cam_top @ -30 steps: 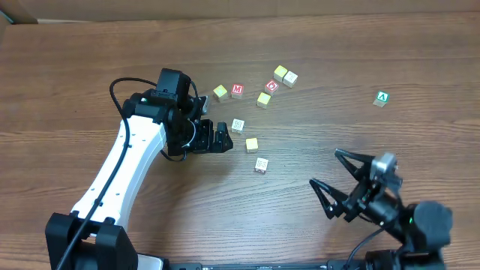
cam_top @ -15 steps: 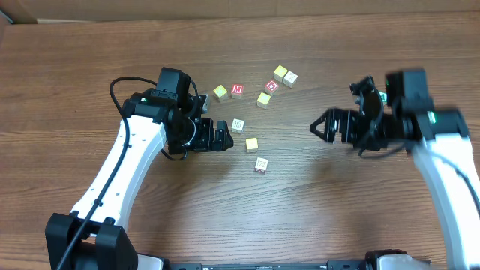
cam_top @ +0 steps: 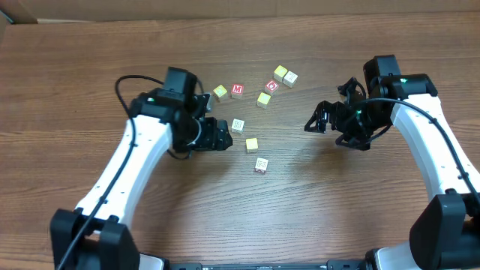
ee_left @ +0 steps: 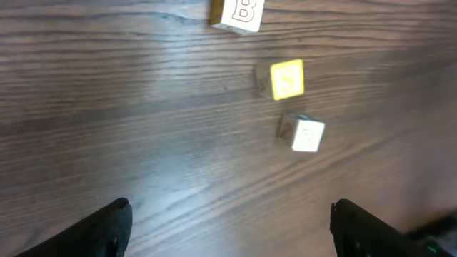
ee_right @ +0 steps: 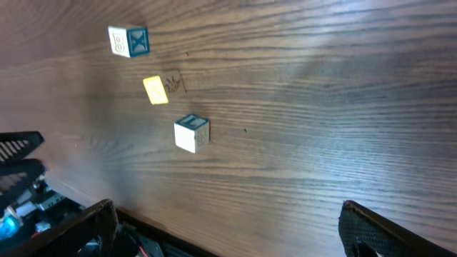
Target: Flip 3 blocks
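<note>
Three blocks lie in a slanted row at the table's middle: a whitish one (cam_top: 238, 125), a yellow one (cam_top: 252, 144) and a whitish one (cam_top: 261, 165) printed in red. My left gripper (cam_top: 220, 132) stands open just left of the first, nothing between its fingers. In the left wrist view (ee_left: 230, 214) the white block (ee_left: 307, 134) is nearest, then the yellow block (ee_left: 288, 78), then the block lettered B (ee_left: 239, 14). My right gripper (cam_top: 321, 132) hangs open well to the right of the row. The right wrist view (ee_right: 227, 210) shows all three blocks (ee_right: 191, 133) (ee_right: 156, 91) (ee_right: 128, 41).
Behind the row lie several more cubes: a yellow one (cam_top: 220, 91), a red M (cam_top: 238, 90), a yellow one (cam_top: 264, 99), a red O (cam_top: 271, 85) and a pair (cam_top: 285, 75) at the back. Bare wood table (cam_top: 300, 202) spreads in front.
The right arm has swung up from the table's front right corner to the right of the blocks. The left gripper has shifted slightly right and its jaws have narrowed a little.
</note>
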Controlling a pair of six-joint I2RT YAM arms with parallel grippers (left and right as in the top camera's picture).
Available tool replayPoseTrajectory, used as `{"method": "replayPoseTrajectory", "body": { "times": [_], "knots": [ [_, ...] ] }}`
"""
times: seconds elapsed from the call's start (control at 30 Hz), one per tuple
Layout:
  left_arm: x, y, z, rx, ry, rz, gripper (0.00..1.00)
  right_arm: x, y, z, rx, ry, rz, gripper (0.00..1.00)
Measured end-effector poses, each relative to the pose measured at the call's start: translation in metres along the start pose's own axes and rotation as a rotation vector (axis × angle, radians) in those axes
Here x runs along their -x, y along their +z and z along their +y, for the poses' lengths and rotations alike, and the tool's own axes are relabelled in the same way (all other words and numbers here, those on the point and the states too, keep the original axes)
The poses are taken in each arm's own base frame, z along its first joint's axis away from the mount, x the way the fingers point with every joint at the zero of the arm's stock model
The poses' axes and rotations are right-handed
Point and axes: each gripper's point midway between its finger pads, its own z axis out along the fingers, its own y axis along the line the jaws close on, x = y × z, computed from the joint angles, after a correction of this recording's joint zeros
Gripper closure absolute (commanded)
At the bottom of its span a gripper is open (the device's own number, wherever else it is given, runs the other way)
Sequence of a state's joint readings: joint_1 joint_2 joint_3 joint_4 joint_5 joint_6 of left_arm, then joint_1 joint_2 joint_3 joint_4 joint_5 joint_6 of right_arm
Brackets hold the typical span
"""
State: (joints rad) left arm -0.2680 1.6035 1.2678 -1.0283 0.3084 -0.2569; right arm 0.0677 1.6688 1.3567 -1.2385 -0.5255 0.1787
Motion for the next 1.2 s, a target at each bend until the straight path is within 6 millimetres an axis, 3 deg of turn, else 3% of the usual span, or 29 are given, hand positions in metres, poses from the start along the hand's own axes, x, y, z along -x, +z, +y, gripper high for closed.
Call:
{"method": "replayPoseTrajectory", "body": {
  "times": [0.13,0.3,0.47,0.6,0.73,0.9,1.03,1.2],
  "knots": [
    [0.005,0.023,-0.009,0.067,0.042,-0.004,0.09,-0.002,-0.010,0.001,-0.017,0.001,-0.035,0.00],
    [0.013,0.051,-0.010,0.159,0.063,0.028,0.09,-0.015,-0.039,0.011,-0.058,-0.054,-0.130,0.00],
    [0.045,0.065,-0.011,0.213,0.046,0.062,0.24,-0.042,-0.075,0.032,-0.065,-0.159,-0.252,0.00],
    [0.071,0.072,-0.016,0.227,0.061,0.067,0.34,-0.065,-0.092,0.046,-0.042,-0.219,-0.295,0.00],
    [0.083,0.083,-0.017,0.236,0.076,0.078,0.36,-0.090,-0.089,0.056,-0.030,-0.269,-0.244,0.00],
    [0.071,0.108,-0.003,0.268,0.084,0.169,0.39,-0.113,-0.073,0.076,-0.016,-0.373,-0.167,0.00],
    [0.062,0.128,0.007,0.286,0.087,0.227,0.41,-0.125,-0.064,0.093,0.001,-0.425,-0.146,0.00],
    [0.065,0.132,0.007,0.287,0.090,0.220,0.44,-0.129,-0.060,0.098,-0.022,-0.417,-0.157,0.02]
  ]
}}
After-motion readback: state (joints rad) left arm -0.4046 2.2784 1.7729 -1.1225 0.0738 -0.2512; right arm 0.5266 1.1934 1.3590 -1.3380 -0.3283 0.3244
